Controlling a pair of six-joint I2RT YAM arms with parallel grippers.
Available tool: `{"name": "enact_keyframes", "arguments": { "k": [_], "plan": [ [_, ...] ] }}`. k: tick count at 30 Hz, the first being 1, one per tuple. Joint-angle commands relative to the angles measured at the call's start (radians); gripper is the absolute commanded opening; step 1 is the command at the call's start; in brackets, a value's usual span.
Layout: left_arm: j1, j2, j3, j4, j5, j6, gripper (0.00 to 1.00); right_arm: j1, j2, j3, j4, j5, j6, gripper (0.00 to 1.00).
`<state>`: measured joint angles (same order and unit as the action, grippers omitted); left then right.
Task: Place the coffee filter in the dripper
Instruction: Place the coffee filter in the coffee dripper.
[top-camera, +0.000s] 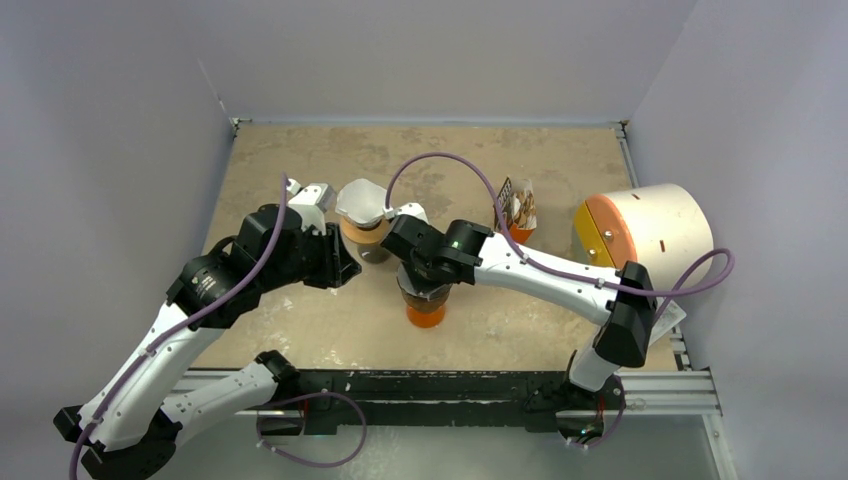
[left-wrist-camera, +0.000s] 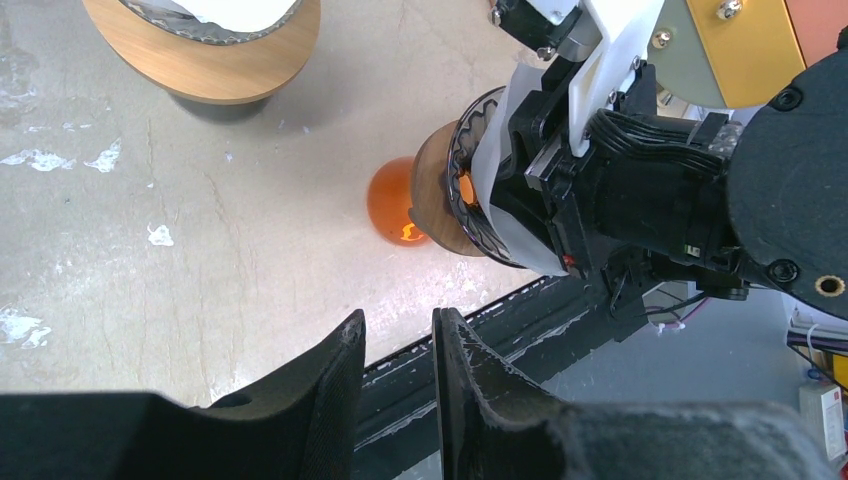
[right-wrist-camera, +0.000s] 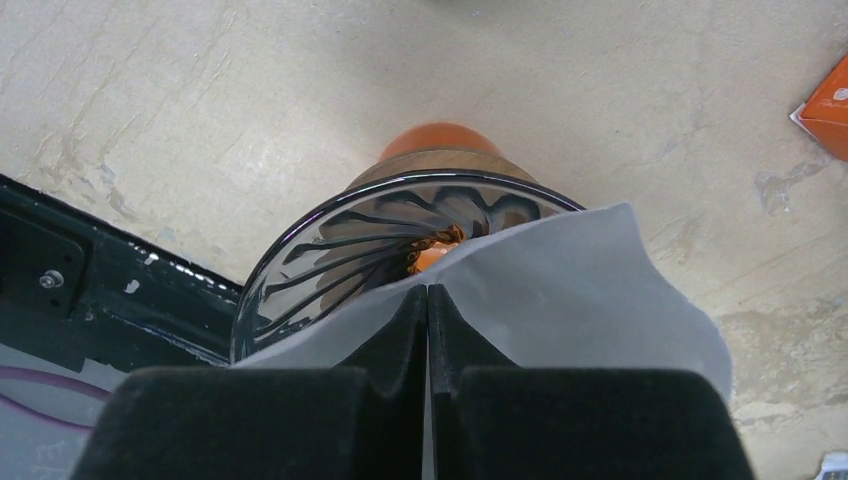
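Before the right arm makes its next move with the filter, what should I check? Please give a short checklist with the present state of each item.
1. Grip: the right gripper is shut on the filter: ok.
2. Position: the filter hangs over the dripper and overlaps one side of its rim: ok.
3. Seating: the filter lies inside the dripper: not ok, the ribbed glass is bare on one side.
4. Shape: the filter is opened into a cone: cannot tell.
5. Stand: the dripper is upright on its orange base: ok.
6. Clearance: the left gripper is empty and apart from the dripper: ok.
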<state>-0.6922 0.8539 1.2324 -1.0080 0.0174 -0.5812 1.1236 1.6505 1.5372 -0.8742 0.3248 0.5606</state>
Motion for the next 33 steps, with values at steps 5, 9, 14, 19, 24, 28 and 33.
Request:
{"name": "enact_keyframes", "arguments": {
  "k": [5, 9, 14, 19, 24, 28, 33],
  "plan": [
    [0.004, -0.011, 0.001, 0.008, -0.008, 0.029, 0.30, -0.004, 0.008, -0.016, 0.031, -0.002, 0.007, 0.00],
    [0.005, -0.015, -0.001, 0.006, -0.010, 0.031, 0.30, -0.004, 0.011, -0.031, 0.032, 0.000, 0.006, 0.06],
    [0.004, -0.015, 0.001, 0.005, -0.009, 0.031, 0.29, -0.004, 0.009, -0.050, 0.034, -0.010, 0.009, 0.10],
    [0.004, -0.011, -0.001, 0.006, -0.003, 0.032, 0.30, -0.004, 0.002, -0.070, 0.034, -0.013, 0.009, 0.26],
    [0.004, -0.008, -0.001, 0.009, 0.001, 0.032, 0.30, -0.004, -0.001, -0.085, 0.038, -0.016, 0.011, 0.34],
    [0.004, -0.010, -0.005, 0.008, 0.001, 0.032, 0.29, -0.004, -0.006, -0.098, 0.046, -0.019, 0.012, 0.41],
    [0.004, -0.013, -0.008, 0.006, 0.000, 0.030, 0.29, -0.005, -0.006, -0.111, 0.052, -0.023, 0.013, 0.49]
  ]
}}
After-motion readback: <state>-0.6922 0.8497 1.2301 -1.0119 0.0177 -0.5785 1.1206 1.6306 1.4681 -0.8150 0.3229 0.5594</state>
